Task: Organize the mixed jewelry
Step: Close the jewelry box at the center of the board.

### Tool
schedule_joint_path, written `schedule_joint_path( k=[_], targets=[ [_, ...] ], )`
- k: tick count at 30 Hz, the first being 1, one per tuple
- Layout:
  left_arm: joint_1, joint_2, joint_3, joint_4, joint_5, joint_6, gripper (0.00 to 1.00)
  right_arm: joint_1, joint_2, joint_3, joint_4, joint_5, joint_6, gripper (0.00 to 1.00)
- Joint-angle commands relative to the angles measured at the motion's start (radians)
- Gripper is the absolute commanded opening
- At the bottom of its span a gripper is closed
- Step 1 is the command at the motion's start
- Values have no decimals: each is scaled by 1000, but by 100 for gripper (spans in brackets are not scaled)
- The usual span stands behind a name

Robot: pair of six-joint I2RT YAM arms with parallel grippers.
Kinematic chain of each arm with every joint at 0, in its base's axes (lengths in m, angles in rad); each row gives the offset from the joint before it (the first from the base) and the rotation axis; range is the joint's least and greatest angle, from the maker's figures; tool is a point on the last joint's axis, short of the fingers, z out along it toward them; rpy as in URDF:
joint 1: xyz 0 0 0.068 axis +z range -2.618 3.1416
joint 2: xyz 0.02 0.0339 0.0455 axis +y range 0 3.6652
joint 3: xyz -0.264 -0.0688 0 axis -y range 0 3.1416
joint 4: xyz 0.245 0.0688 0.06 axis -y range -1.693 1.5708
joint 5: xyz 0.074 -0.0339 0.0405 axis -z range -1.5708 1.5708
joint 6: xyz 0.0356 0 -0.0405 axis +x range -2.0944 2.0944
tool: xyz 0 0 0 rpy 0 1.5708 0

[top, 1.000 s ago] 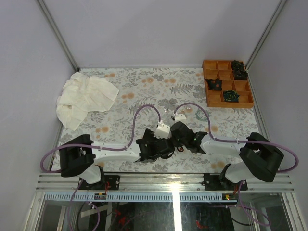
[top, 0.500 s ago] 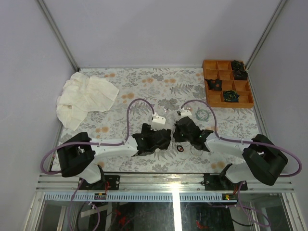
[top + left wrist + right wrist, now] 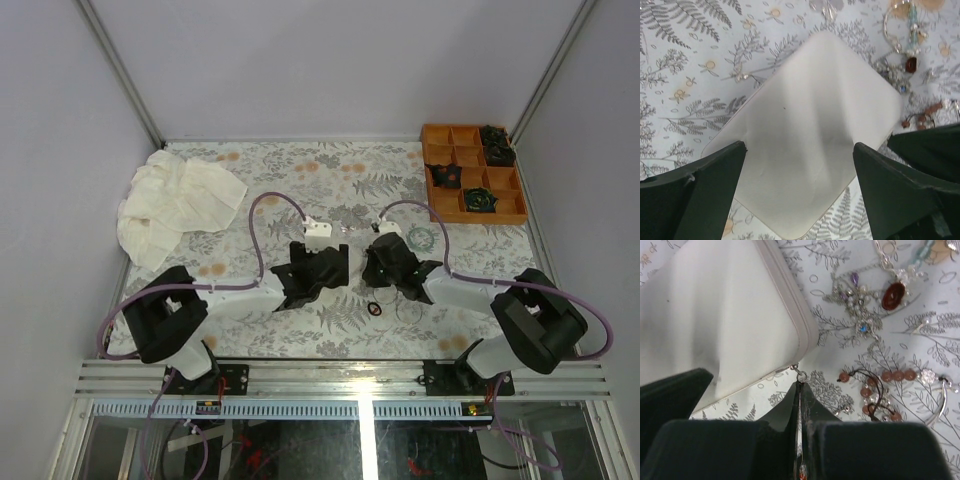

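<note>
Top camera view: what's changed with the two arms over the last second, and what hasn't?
Both arms reached forward, away from their bases. The left gripper, jaws open, now straddles the pale box; the right gripper, shut, has its tips at the box's zipper pull. The white cloth and orange tray stayed put.

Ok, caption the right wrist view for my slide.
Right gripper shut at the zipper pull of the pale box, jewelry scattered beside.

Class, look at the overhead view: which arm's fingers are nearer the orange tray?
Right. The right fingers sit below and left of the orange tray; the left fingers are even further left, beyond the right ones.
</note>
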Motion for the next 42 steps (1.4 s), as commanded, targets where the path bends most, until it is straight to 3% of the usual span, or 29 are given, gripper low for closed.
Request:
schedule_joint_path(
  k=[1,14,18,22,27,30,37,42],
  targets=[
    [92,122,-108,-139,143,-65,90,-14,35,88,11,-23,-44,0],
    [267,64,-61,-86,138,5,90,-32,108,243,-84,-28,-111,2],
    [290,41,-43,-60,138,28,91,-32,88,255,-104,-43,-114,8],
    [291,15,-5,-53,143,53,91,-32,39,261,-138,-44,-118,27],
    [292,-50,36,-84,147,64,94,-32,-30,271,-196,-44,-140,35],
    [291,-136,40,-103,169,61,100,-33,-88,252,-216,-68,-138,50],
    [292,-351,31,-165,232,40,100,-33,-264,169,-258,-112,-97,77],
    [289,-540,-18,-207,272,20,100,-32,-431,110,-352,-43,-89,86]
  ],
)
